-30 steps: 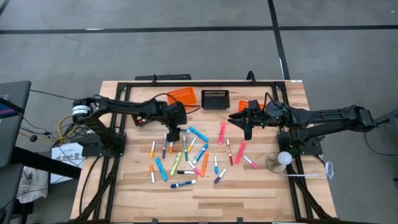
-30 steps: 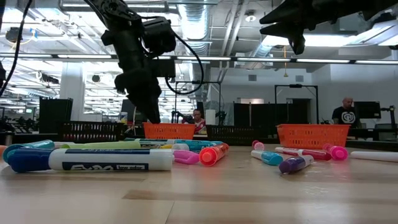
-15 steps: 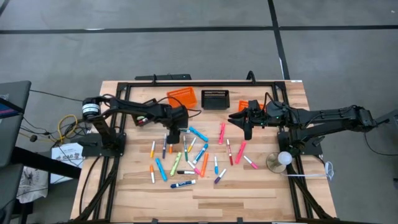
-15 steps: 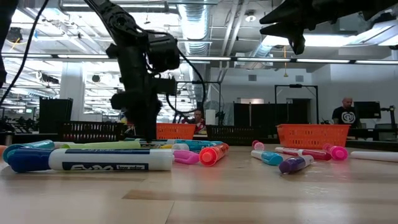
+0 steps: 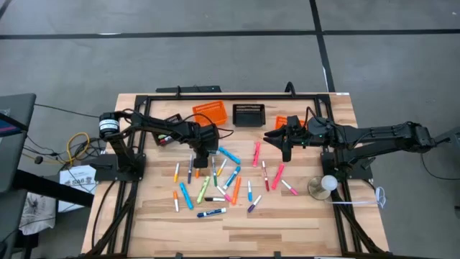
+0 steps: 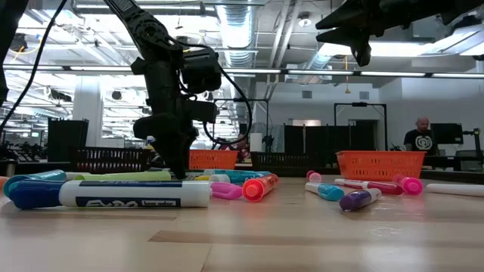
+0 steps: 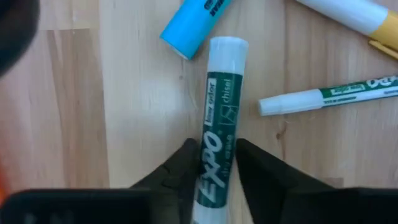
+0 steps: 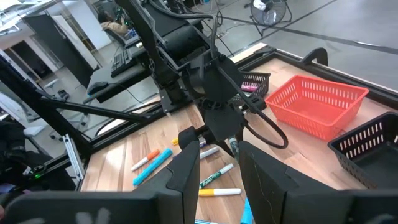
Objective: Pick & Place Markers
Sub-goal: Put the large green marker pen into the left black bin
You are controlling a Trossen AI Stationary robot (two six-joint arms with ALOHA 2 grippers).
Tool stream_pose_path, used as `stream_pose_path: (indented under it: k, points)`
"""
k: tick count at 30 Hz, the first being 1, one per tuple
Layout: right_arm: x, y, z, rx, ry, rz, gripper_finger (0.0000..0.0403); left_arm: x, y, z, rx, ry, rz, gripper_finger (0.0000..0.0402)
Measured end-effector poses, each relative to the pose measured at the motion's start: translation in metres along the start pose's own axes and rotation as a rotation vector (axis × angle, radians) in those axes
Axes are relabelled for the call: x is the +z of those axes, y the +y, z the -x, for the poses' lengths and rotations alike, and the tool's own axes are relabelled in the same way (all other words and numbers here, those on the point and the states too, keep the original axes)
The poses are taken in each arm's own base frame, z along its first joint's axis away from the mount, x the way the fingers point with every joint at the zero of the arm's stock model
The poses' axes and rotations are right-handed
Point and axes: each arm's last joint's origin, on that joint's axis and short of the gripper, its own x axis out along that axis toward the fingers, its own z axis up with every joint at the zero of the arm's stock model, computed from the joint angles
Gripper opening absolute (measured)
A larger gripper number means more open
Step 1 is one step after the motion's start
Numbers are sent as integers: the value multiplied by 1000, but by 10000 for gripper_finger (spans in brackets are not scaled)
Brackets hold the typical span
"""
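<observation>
One green marker [image 7: 219, 130] now pinched by left gripper [image 7: 214, 165] after descending, centre-left of high view among scattered markers [image 5: 223, 180]; ready for lifting. Right gripper [image 5: 286, 152] hovering, fingers parted, empty.

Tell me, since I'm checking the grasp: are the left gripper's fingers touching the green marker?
Touching. The left wrist view shows the left gripper with both fingers pressed against the sides of the green marker, no gap visible.
</observation>
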Motion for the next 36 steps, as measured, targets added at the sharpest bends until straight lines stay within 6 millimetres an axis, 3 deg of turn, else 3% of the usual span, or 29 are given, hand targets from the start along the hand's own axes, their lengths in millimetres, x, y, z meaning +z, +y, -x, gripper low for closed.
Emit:
stream_pose_path:
  k: [4,12,19,29,36]
  points:
    - [0,0,0,0,0,0,102,0,0,0,9,-2,6,62]
    - [0,0,0,0,-1,0,102,-7,1,14,71,55,7,82]
    - [-1,-1,0,-7,12,33,102,-14,1,67,136,-2,24,65]
    - [-1,-1,0,-8,12,36,102,-39,-8,168,162,-344,226,69]
    - [-1,-1,0,-8,11,36,102,-63,-18,215,76,-566,273,74]
